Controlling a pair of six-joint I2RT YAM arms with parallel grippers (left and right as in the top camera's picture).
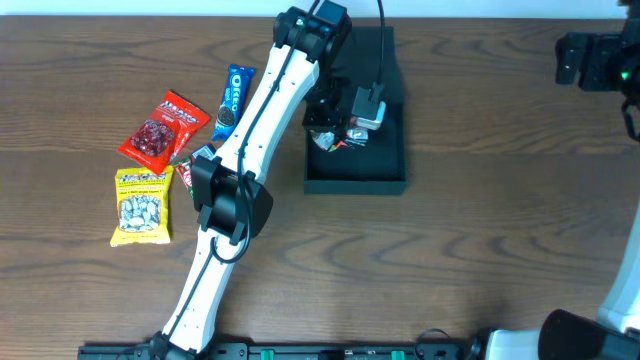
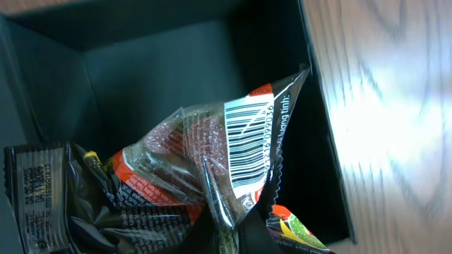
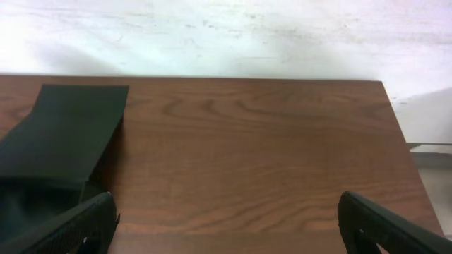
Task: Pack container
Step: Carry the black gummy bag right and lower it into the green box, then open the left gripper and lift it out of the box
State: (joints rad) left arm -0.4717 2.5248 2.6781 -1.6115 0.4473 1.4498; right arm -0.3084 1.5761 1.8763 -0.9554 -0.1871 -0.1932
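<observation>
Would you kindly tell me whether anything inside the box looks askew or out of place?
No. In the left wrist view, the barcoded clear packet hangs crumpled and tilted from my left gripper, over the container. The black part is the end of the same packet. Nothing looks spilled.

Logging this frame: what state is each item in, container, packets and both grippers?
container: lid flap open, no packets inside yet.
barcode packet: crumpled, held by the left gripper over the container.
red packet: on the table, unpacked.
Oreo packet: on the table, unpacked.
yellow packet: on the table, unpacked.
left gripper: over the container, jaws hidden.
right gripper: open, holding nothing.
</observation>
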